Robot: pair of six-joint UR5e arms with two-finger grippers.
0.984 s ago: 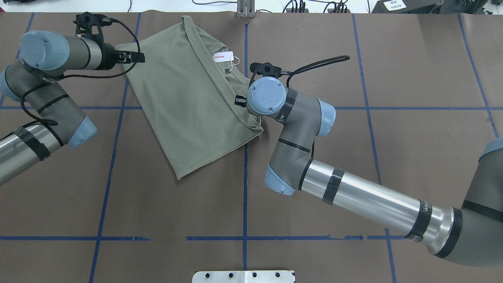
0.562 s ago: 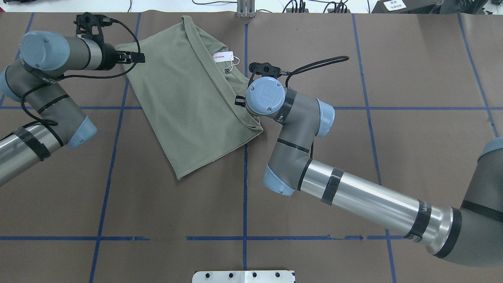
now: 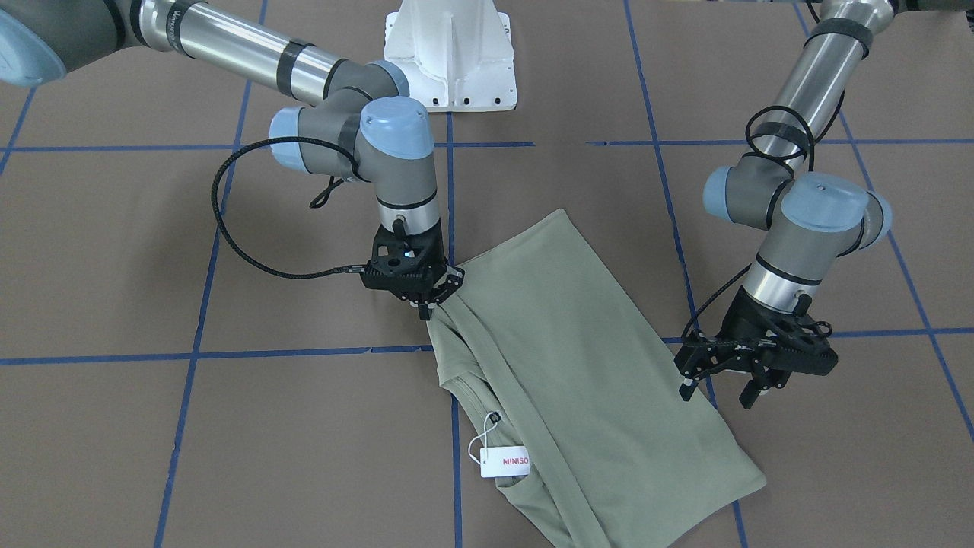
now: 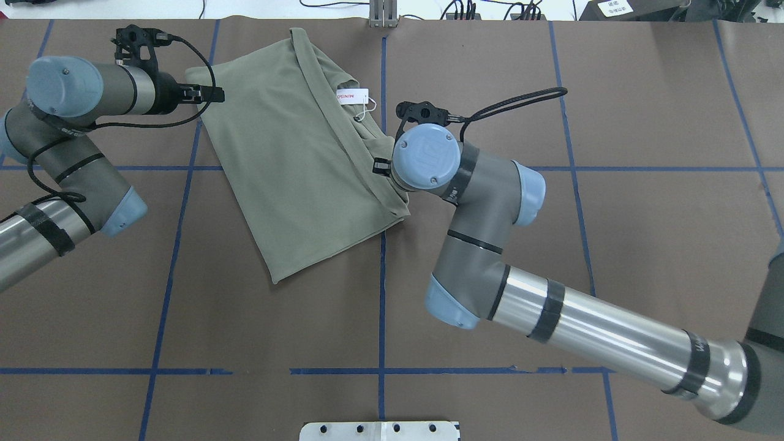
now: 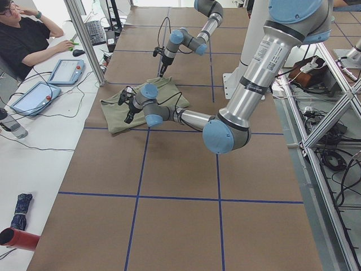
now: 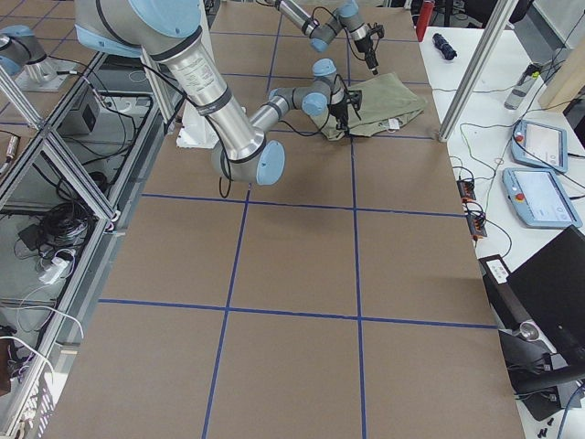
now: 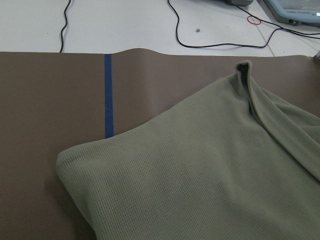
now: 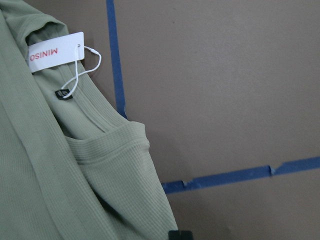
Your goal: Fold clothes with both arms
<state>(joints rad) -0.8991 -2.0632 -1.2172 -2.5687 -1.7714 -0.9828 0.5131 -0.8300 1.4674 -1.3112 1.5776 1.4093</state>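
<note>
Brown desk carries a sage-green shirt; right hand pinches its bunched edge, left hand hangs spread, empty, at the opposite edge.

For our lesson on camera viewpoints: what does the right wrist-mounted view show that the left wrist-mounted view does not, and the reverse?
Only the right wrist view shows the white MINISO hang tag on its string. Only the left wrist view shows black cables on a white surface beyond the brown table cover. Both show the green shirt on that cover, with blue tape.
</note>
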